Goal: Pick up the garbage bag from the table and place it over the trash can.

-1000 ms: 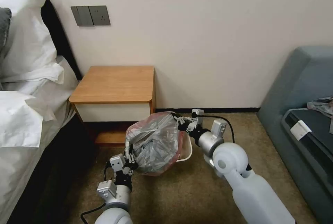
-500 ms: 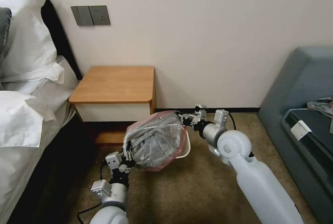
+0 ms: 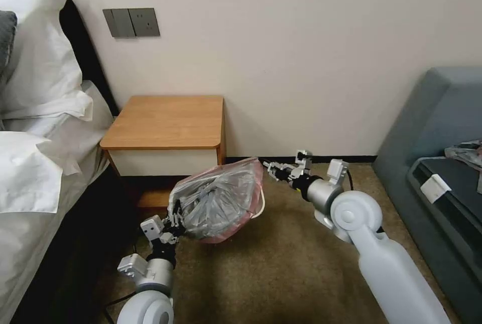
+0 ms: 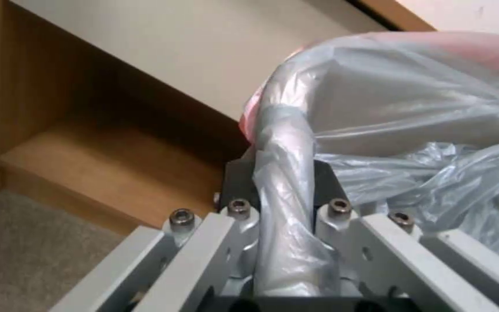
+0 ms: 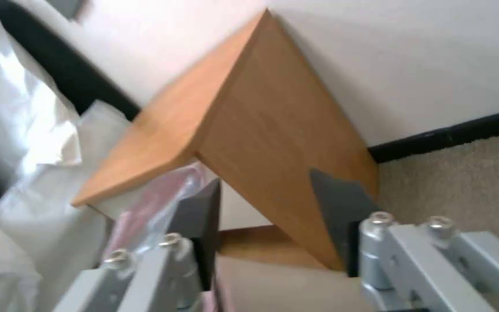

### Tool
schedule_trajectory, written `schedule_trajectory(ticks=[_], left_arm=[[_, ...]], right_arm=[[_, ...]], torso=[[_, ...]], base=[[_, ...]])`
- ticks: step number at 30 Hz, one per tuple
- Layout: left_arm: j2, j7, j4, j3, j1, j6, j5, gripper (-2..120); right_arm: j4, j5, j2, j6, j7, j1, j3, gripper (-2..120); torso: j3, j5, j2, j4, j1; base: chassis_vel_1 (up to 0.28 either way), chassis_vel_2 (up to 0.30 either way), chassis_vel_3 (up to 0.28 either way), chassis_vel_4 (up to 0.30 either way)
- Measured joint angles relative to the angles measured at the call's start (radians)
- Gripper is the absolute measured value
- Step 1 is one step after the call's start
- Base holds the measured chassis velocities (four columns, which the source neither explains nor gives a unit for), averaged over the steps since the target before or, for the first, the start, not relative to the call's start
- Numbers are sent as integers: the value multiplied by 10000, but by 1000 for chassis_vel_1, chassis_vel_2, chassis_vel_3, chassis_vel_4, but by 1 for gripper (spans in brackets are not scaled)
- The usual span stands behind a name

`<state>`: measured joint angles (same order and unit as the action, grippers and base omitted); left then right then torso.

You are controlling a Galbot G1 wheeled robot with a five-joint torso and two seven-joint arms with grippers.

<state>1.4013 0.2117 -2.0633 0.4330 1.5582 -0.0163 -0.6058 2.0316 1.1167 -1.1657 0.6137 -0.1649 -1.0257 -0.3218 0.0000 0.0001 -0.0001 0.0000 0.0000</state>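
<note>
The table [image 3: 168, 122] stands against the wall beside the bed, its top bare, and on the carpet just in front of its right corner sits the trash can [image 3: 260, 202], of which little more than a sliver of cream rim shows past the plastic. The garbage bag [image 3: 218, 198] is draped over the can's mouth, its pink rim stretched round the far and near edges and the grey film bunched in crinkles across the opening. Compared with a second ago the whole bundle has slid toward the robot's left and the bag covers more of the rim — only a small arc of the can is still bare on the right side. The right gripper [image 3: 272, 168] has let go: a second ago it was pinching the bag's edge at the rim, and now it hangs just beside the bag, apart from it, its fingers [image 5: 200, 216] spread with nothing between them. The left gripper [image 3: 173, 219] remains clamped on the bag's rim, the plastic running up between its pads [image 4: 325, 182] in the wrist view. By appearances the left edge is over the rim, and the right side is what remains to be settled.
</note>
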Motion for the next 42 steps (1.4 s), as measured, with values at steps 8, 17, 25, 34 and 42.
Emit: schedule_trajectory(ticks=[8,17,25,34,42], left_arm=[[-21,195,98,-38,-288,107,12,6],[37,347,131,-116,-514,146,325,6],[71,434,34,-204,-599,83,1000,6],[111,528,-233,-285,-515,71,1304,6],[133,528,-373,-362,-482,66,1400,6]], right_arm=[[2230,2191,220,28,-2159,-1428,-453,73],[3364,4390,211,72,-3846,-2194,-108,99],[3042,5808,-157,-215,-5720,-1326,499,100],[2380,6515,-407,-664,-6880,-587,873,100],[1963,6169,-532,-678,-6769,-401,1115,100]], torso=[[-1,-1,1,-2,0],[-2,-2,3,-1,0],[0,-1,3,1,0],[0,-1,2,0,0],[0,-1,1,0,0]], base=[[0,0,0,0],[0,0,0,0],[0,0,0,0],[0,0,0,0],[0,0,0,0]])
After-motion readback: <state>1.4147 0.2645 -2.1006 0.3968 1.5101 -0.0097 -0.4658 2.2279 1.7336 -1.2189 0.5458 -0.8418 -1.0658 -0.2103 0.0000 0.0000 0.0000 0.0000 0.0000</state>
